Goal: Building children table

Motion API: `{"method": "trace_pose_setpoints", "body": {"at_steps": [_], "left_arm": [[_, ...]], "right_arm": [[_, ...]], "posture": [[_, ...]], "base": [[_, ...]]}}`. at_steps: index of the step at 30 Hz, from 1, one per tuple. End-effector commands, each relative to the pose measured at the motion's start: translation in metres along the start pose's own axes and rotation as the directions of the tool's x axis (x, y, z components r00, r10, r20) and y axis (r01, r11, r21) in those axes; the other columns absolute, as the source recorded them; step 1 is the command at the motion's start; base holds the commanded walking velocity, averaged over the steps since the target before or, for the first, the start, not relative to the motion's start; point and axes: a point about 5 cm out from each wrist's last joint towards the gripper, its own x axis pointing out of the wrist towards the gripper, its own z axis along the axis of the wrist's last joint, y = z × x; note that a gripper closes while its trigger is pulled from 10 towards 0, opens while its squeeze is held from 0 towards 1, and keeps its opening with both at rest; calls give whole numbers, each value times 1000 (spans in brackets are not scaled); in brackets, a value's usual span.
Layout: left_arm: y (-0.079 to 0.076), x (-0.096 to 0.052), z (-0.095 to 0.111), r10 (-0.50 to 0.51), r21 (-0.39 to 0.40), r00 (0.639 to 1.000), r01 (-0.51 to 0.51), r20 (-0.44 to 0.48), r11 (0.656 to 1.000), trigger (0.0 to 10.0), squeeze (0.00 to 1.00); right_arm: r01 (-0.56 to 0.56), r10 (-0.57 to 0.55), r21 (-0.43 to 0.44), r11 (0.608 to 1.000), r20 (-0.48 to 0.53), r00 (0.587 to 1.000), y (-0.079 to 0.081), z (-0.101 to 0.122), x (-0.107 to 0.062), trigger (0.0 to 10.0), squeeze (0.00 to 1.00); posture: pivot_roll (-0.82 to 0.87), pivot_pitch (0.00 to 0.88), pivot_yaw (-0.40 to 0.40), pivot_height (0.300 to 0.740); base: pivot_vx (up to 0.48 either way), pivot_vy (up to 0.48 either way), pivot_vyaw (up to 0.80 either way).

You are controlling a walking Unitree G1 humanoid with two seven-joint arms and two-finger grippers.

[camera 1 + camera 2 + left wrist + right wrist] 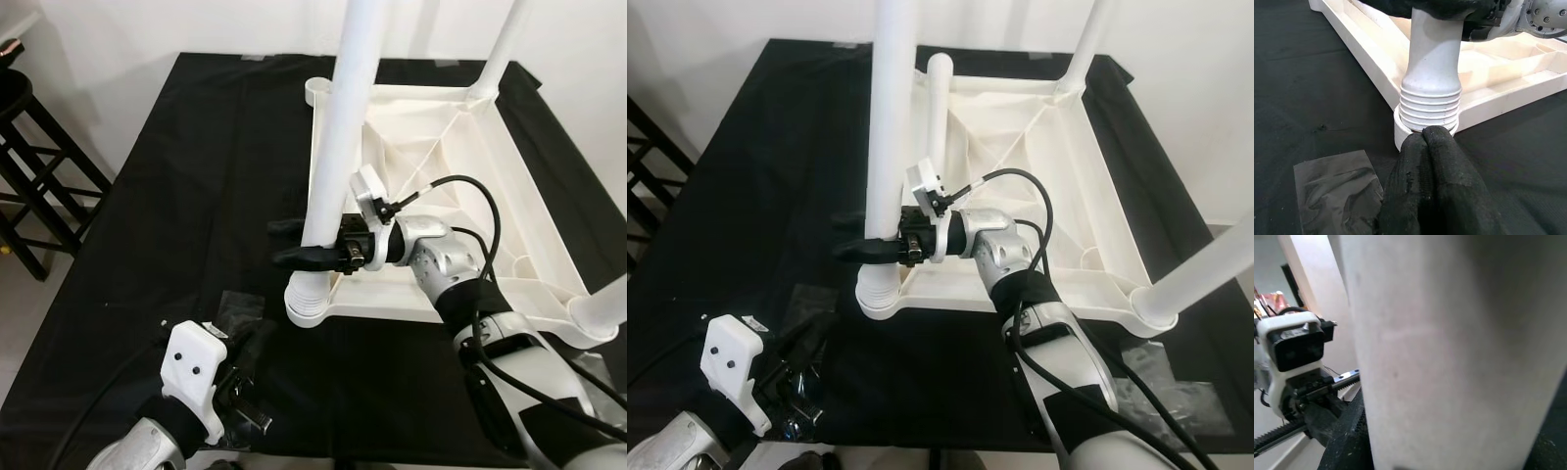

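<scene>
Tabletop point(431, 147), white and upside down, lies on a black mat point(176, 196). Right gripper point(299, 243) clamps the upright table leg point(338, 127) just above its threaded end, not yet seated in the tabletop's near-left corner socket point(309, 311). Left gripper point(1427, 147), fingers pressed together and empty, rests just before that socket.

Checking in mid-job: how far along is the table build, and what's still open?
Done: the upturned tabletop lies on the black cloth, with legs already standing in its two right corners. In hand: the right gripper clasps the near-left leg, whose ribbed thread still shows above the corner socket, so it isn't seated. The left gripper, fingers together, hovers at the socket. Left: screw it home, fit the far-left leg, then flip the table.
</scene>
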Motion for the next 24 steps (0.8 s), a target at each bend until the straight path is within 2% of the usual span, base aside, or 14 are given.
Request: {"method": "trace_pose_setpoints", "body": {"at_steps": [1,7,9,11,13,24], "left_arm": [[-1,-3,-2,2,-15,1000,-2,-10,1000,10000,0],[-1,-4,-1,2,-17,1000,-2,-10,1000,10000,0],[-1,-4,-2,0,-17,1000,0,-12,1000,10000,0],[-1,-4,-2,0,-17,1000,0,-12,1000,10000,0],[-1,-4,-2,-5,-18,1000,5,-14,1000,10000,0],[-2,-6,-2,-10,-16,1000,10,-18,1000,10000,0]], "right_arm": [[13,-10,109,994,-33,999,6,-27,-6,10000,0],[29,-22,100,995,-71,997,7,-31,-11,10000,0],[27,-23,23,999,-179,984,8,-37,-12,10000,0],[27,-23,23,999,-179,984,8,-37,-12,10000,0],[7,-15,-35,999,-236,972,8,-36,-11,10000,0],[-55,40,-57,997,-240,970,8,-27,-9,10000,0]], "posture": [[76,250,-39,740],[79,253,-36,740],[78,252,-31,740],[78,252,-31,740],[78,250,-28,740],[91,253,-26,740]], "base": [[0,0,0],[0,0,0],[0,0,0],[0,0,0],[0,0,0],[0,0,0]]}}
